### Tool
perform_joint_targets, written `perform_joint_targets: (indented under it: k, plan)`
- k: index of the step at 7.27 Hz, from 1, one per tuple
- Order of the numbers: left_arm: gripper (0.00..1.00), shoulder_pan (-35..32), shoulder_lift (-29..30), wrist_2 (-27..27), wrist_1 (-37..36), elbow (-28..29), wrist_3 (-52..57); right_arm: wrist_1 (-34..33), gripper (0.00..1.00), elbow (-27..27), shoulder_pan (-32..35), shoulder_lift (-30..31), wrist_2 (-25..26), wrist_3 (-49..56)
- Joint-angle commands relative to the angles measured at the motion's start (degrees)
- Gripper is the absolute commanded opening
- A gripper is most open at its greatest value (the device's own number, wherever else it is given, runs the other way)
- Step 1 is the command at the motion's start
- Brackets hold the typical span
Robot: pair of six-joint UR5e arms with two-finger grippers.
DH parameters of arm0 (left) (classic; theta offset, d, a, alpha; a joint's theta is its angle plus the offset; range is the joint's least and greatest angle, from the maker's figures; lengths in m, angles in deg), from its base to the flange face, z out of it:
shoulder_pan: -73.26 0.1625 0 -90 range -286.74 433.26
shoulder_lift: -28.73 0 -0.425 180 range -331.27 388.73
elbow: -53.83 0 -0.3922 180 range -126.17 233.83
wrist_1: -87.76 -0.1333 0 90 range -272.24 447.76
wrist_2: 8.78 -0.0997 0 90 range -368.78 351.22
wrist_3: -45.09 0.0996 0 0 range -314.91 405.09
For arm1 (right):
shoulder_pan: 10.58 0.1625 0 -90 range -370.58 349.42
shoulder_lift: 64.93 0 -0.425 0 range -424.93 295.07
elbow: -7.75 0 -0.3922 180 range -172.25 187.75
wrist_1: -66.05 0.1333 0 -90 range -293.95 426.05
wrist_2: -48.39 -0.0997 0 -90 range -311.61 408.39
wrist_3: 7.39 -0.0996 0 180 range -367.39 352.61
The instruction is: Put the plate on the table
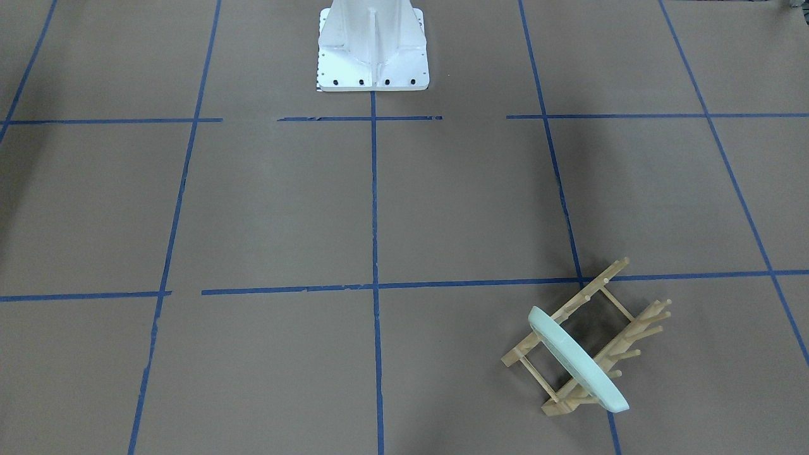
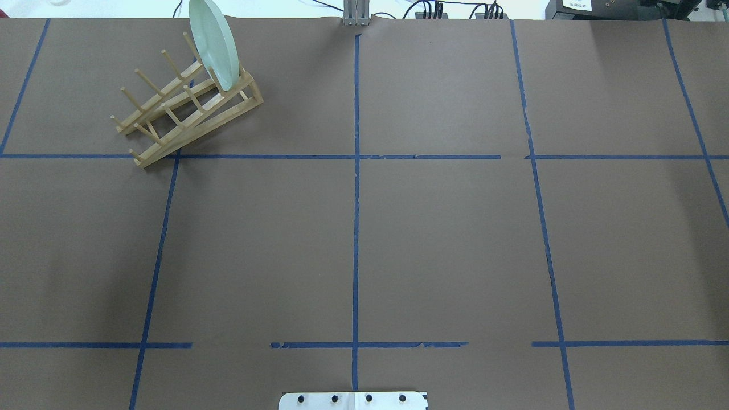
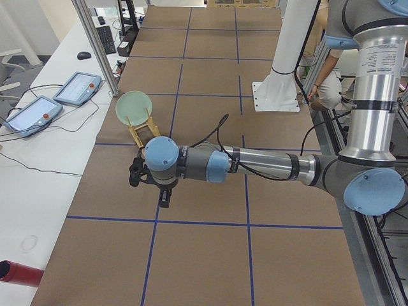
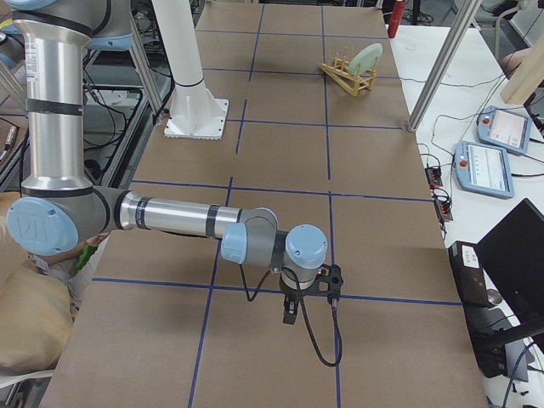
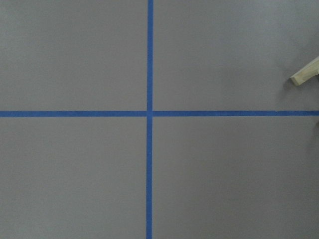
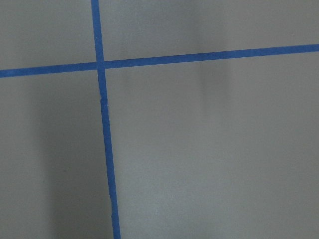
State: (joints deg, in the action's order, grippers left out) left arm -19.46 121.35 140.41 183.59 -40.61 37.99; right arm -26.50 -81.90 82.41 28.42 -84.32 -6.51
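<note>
The pale mint-green plate (image 2: 213, 42) stands on edge in the wooden peg rack (image 2: 182, 108), at the table's far left corner. It also shows in the front view (image 1: 578, 360) and both side views (image 3: 134, 108) (image 4: 367, 58). The brown table (image 2: 455, 245) has blue tape grid lines. My left gripper (image 3: 164, 199) shows only in the exterior left view, hovering above the table just short of the rack. My right gripper (image 4: 291, 313) shows only in the exterior right view, far from the plate. I cannot tell whether either is open or shut. One end of the rack (image 5: 306, 73) shows in the left wrist view.
The white bolted base (image 1: 373, 57) stands at the robot's side of the table. Two teach pendants (image 3: 76, 88) (image 4: 501, 127) lie on the white bench beyond the table's far edge. A metal post (image 3: 95, 44) stands near the rack. A red cylinder (image 3: 19, 273) lies on the bench.
</note>
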Motion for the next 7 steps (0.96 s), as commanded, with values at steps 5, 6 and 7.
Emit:
perform_joint_targets:
  k: [5, 6, 7]
  plan:
    - [1.0, 23.0, 23.5, -28.2, 46.0, 12.0, -67.3, 0.0, 1.0, 0.0, 0.0, 0.1, 0.0, 0.0]
    - [1.0, 24.2, 25.6, -29.3, 58.8, 18.4, -79.7, 0.0, 1.0, 0.0, 0.0, 0.1, 0.0, 0.0]
    - [1.0, 25.2, 29.2, -32.5, 62.5, 22.2, -88.2, 0.0, 1.0, 0.0, 0.0, 0.1, 0.0, 0.0]
